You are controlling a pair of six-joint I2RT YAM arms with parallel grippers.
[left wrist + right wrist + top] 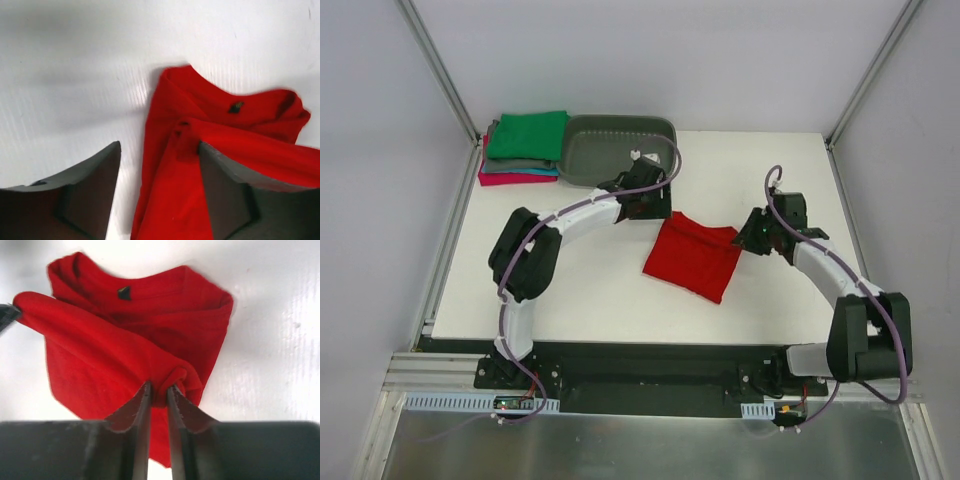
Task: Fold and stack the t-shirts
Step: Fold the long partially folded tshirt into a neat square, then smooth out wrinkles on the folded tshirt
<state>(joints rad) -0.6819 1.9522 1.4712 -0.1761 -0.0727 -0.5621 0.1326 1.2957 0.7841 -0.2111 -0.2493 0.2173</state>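
Note:
The bright red t-shirt (693, 257) lies partly folded in the middle of the white table. My right gripper (748, 238) is at its right corner, shut on a bunched fold of the red cloth (172, 377), with the fold lifted and stretched toward the left; the gripper's pinch shows in the right wrist view (159, 390). My left gripper (655, 207) is at the shirt's far left corner. In the left wrist view it (160, 146) is open, with the shirt's edge (170, 190) between its fingers. The collar label (236, 106) faces up.
A stack of folded shirts (525, 148), green on top over grey, teal and magenta, sits at the far left corner. A grey oval tub (620, 150) stands beside it, just behind my left gripper. Metal frame posts (440, 70) rise at the far corners.

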